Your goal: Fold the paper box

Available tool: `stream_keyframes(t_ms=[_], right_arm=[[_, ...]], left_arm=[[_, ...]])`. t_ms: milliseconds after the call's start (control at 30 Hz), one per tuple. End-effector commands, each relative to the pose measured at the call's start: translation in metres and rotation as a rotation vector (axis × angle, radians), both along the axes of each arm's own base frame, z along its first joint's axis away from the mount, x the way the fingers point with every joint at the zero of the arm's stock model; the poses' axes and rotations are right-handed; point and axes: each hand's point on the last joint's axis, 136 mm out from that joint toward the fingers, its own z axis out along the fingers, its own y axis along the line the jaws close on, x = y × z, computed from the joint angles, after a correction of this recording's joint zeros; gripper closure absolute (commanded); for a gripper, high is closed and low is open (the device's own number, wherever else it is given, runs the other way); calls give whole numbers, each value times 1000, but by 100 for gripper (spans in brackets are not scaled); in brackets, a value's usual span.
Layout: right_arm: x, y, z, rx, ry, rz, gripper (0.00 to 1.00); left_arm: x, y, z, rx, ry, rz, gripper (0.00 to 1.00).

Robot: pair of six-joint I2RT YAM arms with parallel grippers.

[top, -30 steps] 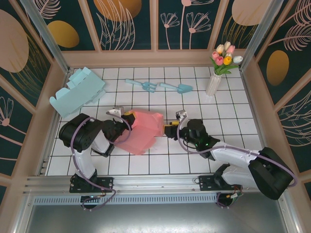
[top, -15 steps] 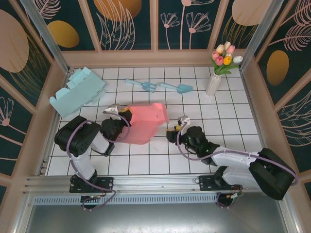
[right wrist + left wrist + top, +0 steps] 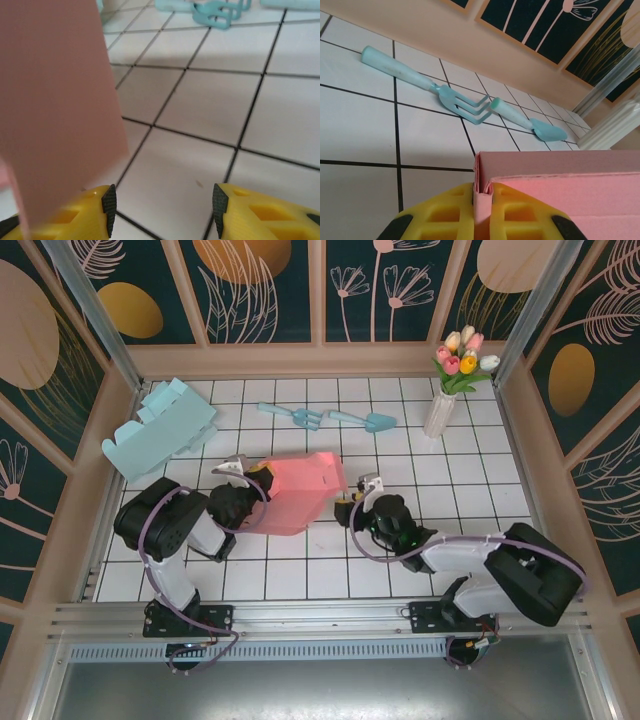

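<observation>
Left wrist: my left jaws clench pink box (image 3: 560,187) edge.
Right wrist: my right jaws released, box alongside.

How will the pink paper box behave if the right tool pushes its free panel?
Probably floppy: the pink paper box is thin sheet, pinched at one edge by the left tool. Likely light, so it may swing or slide rather than crease.

White tiled table (image 3: 300,570) bearing a pale blue paper box (image 3: 160,430) at far left, a teal fork (image 3: 290,415) and trowel (image 3: 362,421) mid-rear, and a vase of tulips (image 3: 440,412) at far right.
</observation>
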Motion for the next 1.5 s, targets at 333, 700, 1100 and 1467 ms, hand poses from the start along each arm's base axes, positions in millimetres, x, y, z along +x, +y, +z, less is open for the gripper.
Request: stream_keyframes(t_ms=[333, 700, 1100, 1467], right_arm=[[31, 40, 5, -9, -24, -27, 46], [7, 36, 8, -27, -8, -4, 44], [-12, 0, 42, -80, 7, -37, 39], [0, -74, 71, -21, -82, -181, 36]], left_arm=[[-7, -18, 15, -72, -70, -106, 100], [5, 2, -3, -36, -7, 34, 100], [4, -6, 2, -15, -38, -13, 100], [-5, -27, 13, -31, -90, -149, 100]])
